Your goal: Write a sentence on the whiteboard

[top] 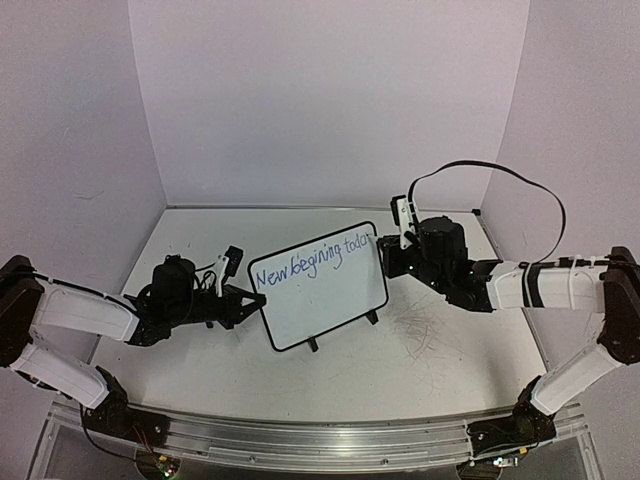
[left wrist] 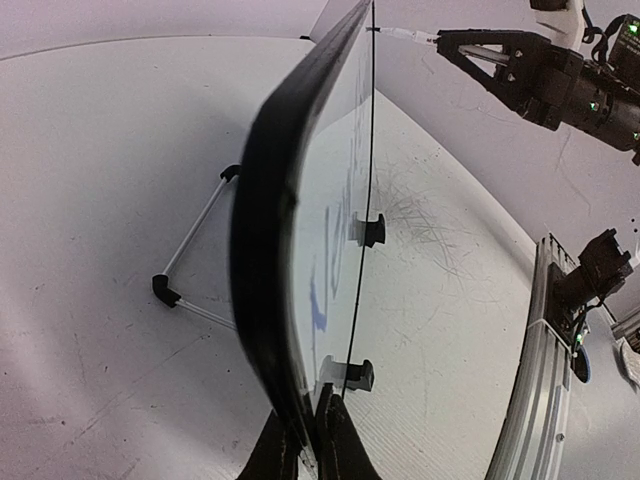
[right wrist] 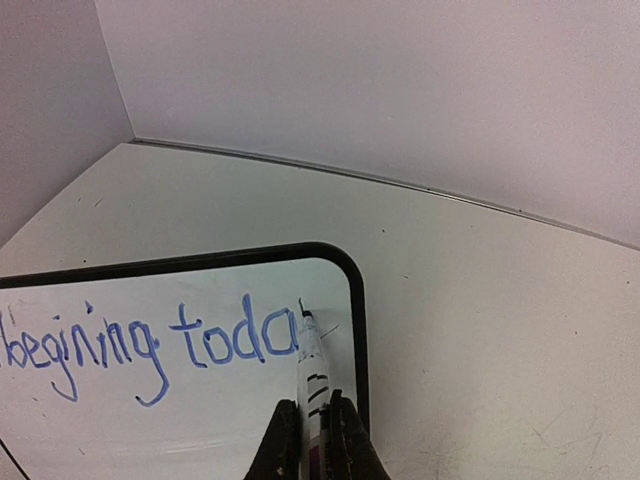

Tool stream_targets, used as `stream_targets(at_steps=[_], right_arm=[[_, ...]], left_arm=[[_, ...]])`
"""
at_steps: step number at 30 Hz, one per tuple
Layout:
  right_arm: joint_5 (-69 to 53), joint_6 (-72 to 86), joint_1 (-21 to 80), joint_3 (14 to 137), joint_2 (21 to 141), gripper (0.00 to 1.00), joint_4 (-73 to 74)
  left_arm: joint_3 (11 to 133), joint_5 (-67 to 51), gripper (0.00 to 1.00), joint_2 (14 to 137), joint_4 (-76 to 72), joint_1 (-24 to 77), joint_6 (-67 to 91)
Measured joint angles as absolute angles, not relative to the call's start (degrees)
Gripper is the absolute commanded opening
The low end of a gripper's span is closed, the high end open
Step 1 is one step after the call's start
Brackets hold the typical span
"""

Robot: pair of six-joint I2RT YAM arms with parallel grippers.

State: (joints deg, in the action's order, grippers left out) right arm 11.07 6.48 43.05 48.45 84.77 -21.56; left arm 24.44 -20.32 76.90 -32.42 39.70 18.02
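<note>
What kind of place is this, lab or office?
Probably a lab robot cell: plain white walls box in a scuffed white tabletop, and a long aluminium rail runs along its near edge.

Whiteboard upright mid-table, wire stand behind it, open table in front

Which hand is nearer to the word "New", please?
Left. The left hand clamps the whiteboard edge beside "New"; the right hand holds a marker at the far end of the sentence.
</note>
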Motion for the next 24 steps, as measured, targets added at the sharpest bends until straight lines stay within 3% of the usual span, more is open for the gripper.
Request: stream_targets(at_steps=[24], right_arm=[[11.5, 7.5, 43.1, 46.6, 84.8, 0.00, -21.8]], left_arm=[[24.3, -20.3, 0.00, 76.9, -32.5, 39.7, 18.2]])
